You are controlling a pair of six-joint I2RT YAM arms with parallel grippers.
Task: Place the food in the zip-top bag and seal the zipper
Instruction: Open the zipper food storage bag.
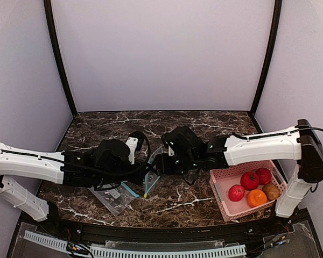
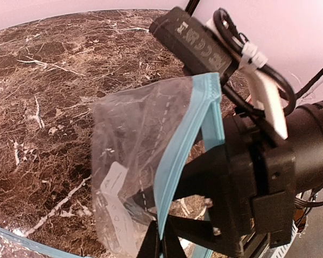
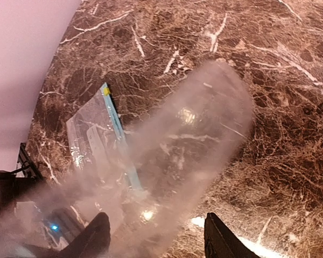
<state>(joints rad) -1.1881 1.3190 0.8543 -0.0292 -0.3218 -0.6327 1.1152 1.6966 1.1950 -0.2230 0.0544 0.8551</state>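
A clear zip-top bag (image 1: 149, 183) with a blue zipper strip hangs upright between the two grippers at the table's middle. My left gripper (image 2: 162, 242) is shut on the bag's blue zipper edge (image 2: 183, 145). My right gripper (image 3: 156, 242) is open, its fingers (image 3: 94, 239) wide apart, and the bag's blurred film (image 3: 194, 140) drapes in front of them. In the top view the right gripper (image 1: 160, 165) sits close against the bag's other side. The food lies in a pink basket (image 1: 220, 188) at the right: three red fruits (image 1: 250, 180) and an orange one (image 1: 257, 198).
A second clear bag (image 1: 114, 198) lies flat on the marble table below the left arm, also seen as a flat bag (image 3: 94, 134) in the right wrist view. A brown fruit (image 1: 271, 190) shares the basket. Pale walls enclose the table.
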